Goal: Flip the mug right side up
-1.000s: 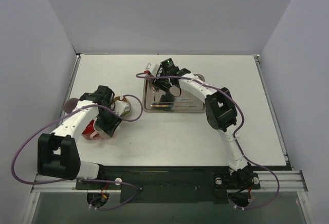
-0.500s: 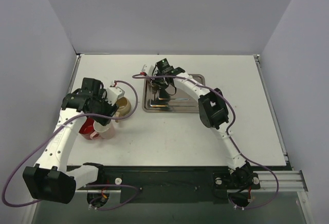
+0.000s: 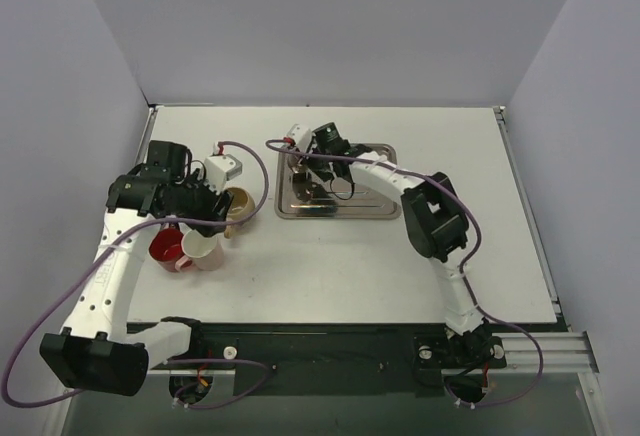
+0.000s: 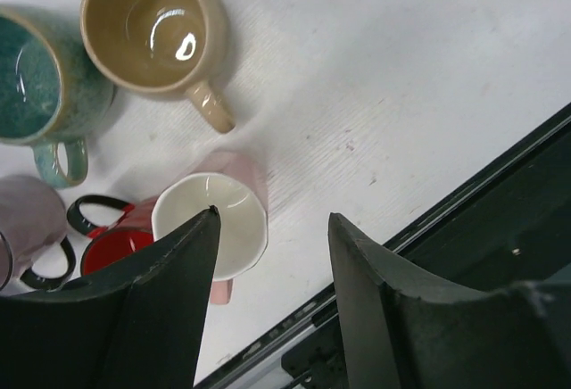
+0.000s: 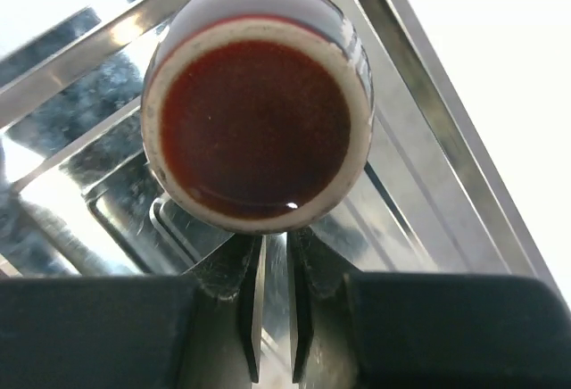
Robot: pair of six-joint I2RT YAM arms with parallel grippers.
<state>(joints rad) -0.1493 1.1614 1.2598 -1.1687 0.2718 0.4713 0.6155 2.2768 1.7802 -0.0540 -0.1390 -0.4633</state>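
The white table (image 3: 400,266) is carrying both arms, and the left arm (image 3: 100,276) is now standing higher than a second ago, when it was folded low over the cluster of mugs. The right arm (image 3: 455,286) is still reaching over the steel tray (image 3: 372,203). The dark mug (image 5: 257,126) is sitting upside down at the far left of that tray, its brown base facing up. Near left, a tan mug (image 4: 152,28), teal mug (image 4: 40,77), pink mug (image 4: 227,228), red mug (image 4: 116,248) and lilac mug (image 4: 27,219) are standing upright together. The left gripper (image 4: 272,219) is hanging above the pink mug, jaws apart and empty. The right gripper (image 5: 275,255) is pressing its jaws together on the upturned mug.
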